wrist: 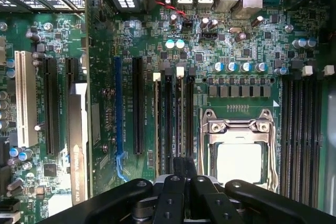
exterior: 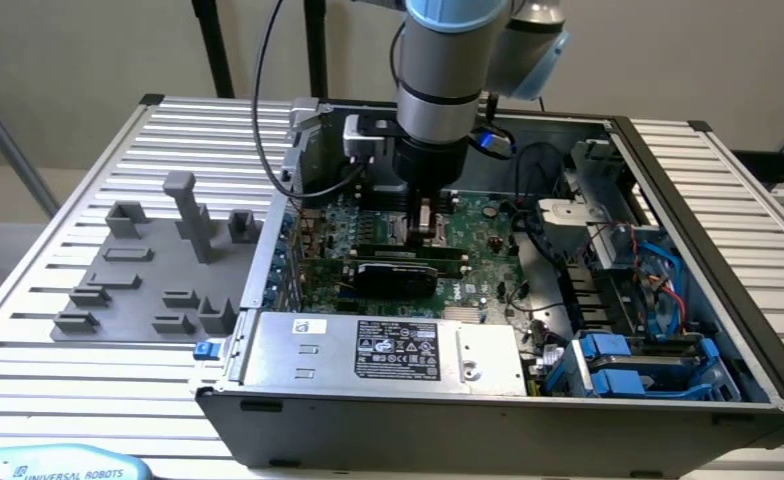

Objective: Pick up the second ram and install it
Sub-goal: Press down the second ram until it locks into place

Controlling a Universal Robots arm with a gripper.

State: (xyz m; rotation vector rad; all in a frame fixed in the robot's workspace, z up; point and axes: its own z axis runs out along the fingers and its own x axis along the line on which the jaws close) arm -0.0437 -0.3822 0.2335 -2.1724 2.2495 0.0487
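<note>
Second ram [wrist: 184, 119] looks to be standing edge-up in a memory slot beside the CPU socket [wrist: 239, 129], right under the gripper [wrist: 181, 174], whose fingers are pressed together. Push off-centre and it could seat crooked or strain the motherboard [wrist: 105, 51]. It all sits inside an open computer case [exterior: 712, 330] on a slatted metal table [exterior: 139, 390].

The exterior view looks down at an angle from some way off at the open computer case [exterior: 659, 260]. The wrist view faces straight down, close above the motherboard [wrist: 131, 51], which both views share.
</note>
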